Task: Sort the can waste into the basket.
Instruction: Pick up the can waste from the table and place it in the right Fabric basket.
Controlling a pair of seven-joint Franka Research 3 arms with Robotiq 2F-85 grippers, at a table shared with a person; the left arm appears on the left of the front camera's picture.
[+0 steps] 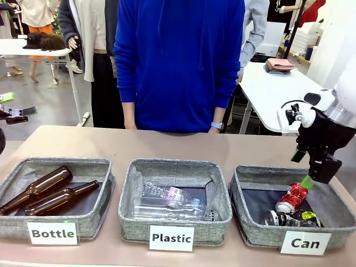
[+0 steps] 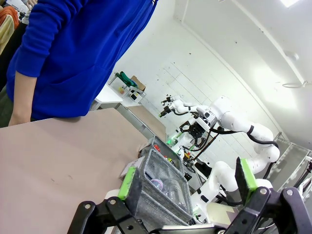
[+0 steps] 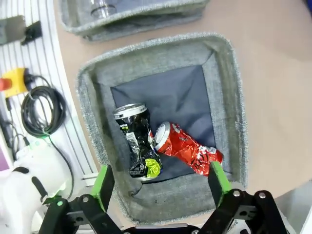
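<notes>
robot lab: white arms (image 2: 229, 122), worktables (image 1: 272, 89)

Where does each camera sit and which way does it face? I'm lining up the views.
Front: between the arms, facing the person across three baskets; right claw open over the Can basket.
Left wrist: along the open left claw, across the table toward the person.
Right wrist: straight down between its fingers.
Front and right wrist share the red can and black can.
</notes>
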